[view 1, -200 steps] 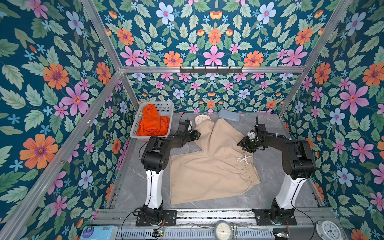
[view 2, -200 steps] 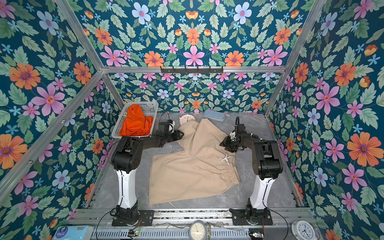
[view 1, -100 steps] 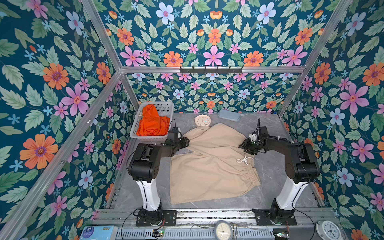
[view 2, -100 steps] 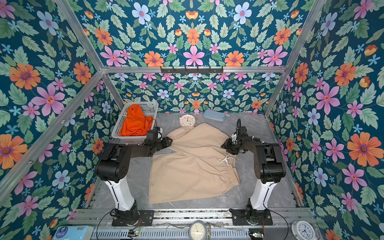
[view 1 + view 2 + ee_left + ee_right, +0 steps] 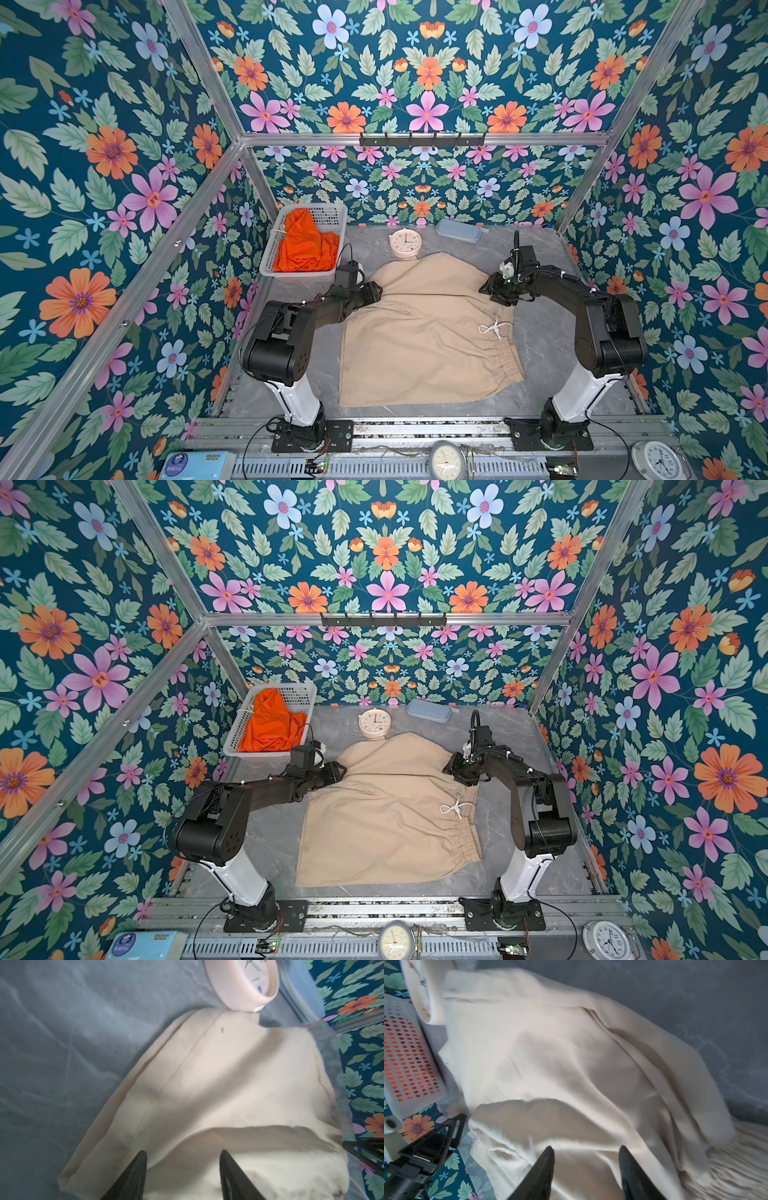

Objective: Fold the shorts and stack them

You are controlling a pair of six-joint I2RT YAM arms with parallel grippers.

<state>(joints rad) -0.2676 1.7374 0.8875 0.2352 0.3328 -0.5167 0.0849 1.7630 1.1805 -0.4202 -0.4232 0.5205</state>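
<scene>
Grey marbled desk (image 5: 540,353), smooth; on it the beige shorts (image 5: 424,332), soft matte weave, spread out and rumpled, not yet folded, between the two grippers. The gathered elastic waistband (image 5: 509,361) and white drawstring (image 5: 492,328) lie just beside the right gripper (image 5: 484,288). The left gripper (image 5: 376,291) sits at the opposite cloth edge. Both have jaws spread, pinching nothing, with cloth beneath. The orange shorts (image 5: 303,249) are crumpled in the white perforated basket (image 5: 332,212) just beyond the left gripper. Bare desk outside each gripper

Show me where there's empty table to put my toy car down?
Bare table lies between the beige shorts and the right arm, and in the strip between the shorts and the front rail. The back is crowded: basket, clock, case.
</scene>
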